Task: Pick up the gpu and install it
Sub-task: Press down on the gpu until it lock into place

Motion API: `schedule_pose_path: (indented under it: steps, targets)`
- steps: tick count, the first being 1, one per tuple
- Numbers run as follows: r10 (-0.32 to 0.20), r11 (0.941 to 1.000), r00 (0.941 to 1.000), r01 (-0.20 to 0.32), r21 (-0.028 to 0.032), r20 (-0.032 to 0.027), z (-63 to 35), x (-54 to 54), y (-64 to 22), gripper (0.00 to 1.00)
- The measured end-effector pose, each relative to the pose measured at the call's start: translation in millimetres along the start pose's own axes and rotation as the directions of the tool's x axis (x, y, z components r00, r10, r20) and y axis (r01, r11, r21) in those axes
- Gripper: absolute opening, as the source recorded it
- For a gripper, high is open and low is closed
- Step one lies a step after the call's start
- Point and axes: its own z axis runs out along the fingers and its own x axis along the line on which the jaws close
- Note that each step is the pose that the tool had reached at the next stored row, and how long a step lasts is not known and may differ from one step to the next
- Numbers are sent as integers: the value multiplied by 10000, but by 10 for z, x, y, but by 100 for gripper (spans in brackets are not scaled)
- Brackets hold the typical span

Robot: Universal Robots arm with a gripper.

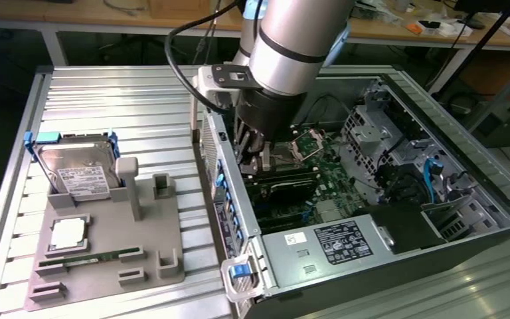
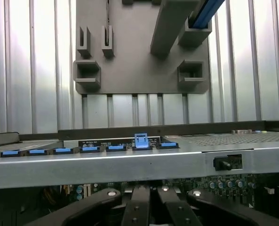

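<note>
The claw (image 1: 268, 156), its fingers pressed together, reaches down inside the open computer case (image 1: 467, 219) over the motherboard (image 1: 326, 176). The gpu (image 1: 281, 183) lies directly beneath it, its long axis running left to right across the case.

Ribbed matt silver aluminium table (image 1: 131, 100), matt grey plastic fixture tray (image 1: 104, 266), brushed bare-metal open computer case (image 1: 467, 166), glossy silver hard drive (image 1: 78, 169) with white paper label, smooth satin-metal robot arm (image 1: 295, 40), glossy blue plastic slot clips (image 2: 90, 149)
</note>
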Motion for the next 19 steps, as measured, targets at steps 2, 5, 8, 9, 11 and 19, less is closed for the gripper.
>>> schedule_pose_path:
  steps: [2,5,8,9,11,19]
  targets:
    - [-5,10000,10000,5,-10,5,-1,1,6,11]
    - [-4,10000,10000,4,-5,3,17,16,7,11]
    - [-4,10000,10000,4,28,-6,44,56,2,11]
    - [-7,10000,10000,7,47,-5,55,66,-1,11]
    - [-5,10000,10000,5,79,6,90,78,-10,11]
    - [-14,10000,10000,13,74,64,89,-16,-141,11]
